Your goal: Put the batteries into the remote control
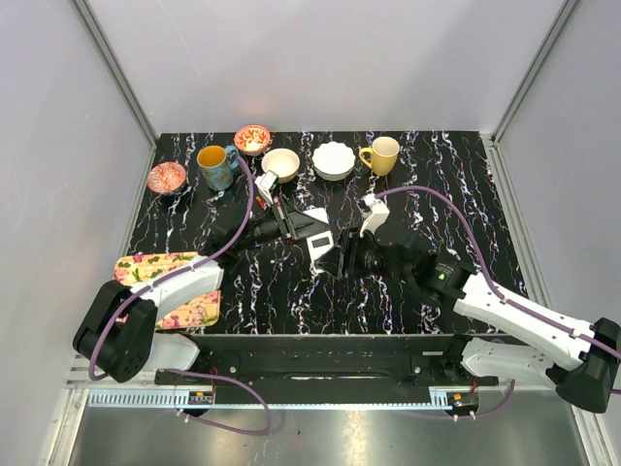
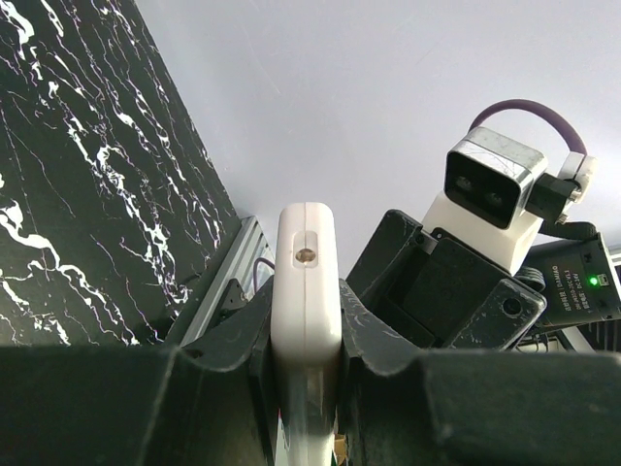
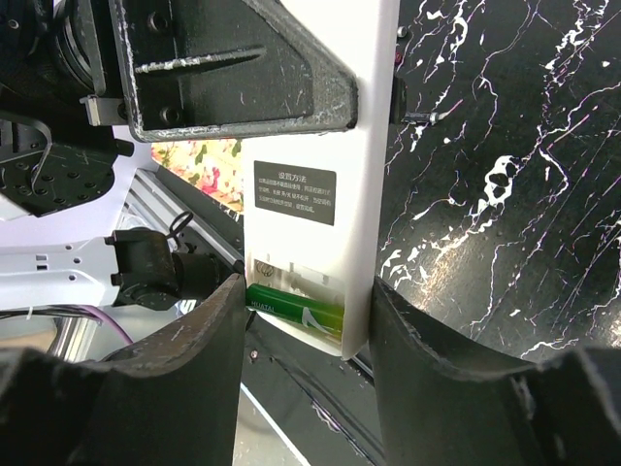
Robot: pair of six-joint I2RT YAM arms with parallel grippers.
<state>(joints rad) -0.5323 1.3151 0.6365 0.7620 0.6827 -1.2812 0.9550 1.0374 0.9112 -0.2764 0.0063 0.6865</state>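
Right jaws, close against the wrist lens, stand half-spread astride the battery end of the remote control (image 3: 354,194); whether their pads press its edges I cannot tell. One green battery (image 3: 291,306) lies in the bay at 6 o'clock, seemingly not quite flat. Left jaws are clamped on the remote's front and back faces, holding it off the surface (image 3: 505,146). Press squarely and gently, lest it twist. Mugs (image 1: 382,153) and a white bowl (image 1: 333,160) at 12 o'clock stand well apart; nothing obstructs.

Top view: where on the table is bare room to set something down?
Bare: the right side, between the yellow mug and the table edge; also the front strip below the remote. Crowded: the back row left of that mug, and around the remote.
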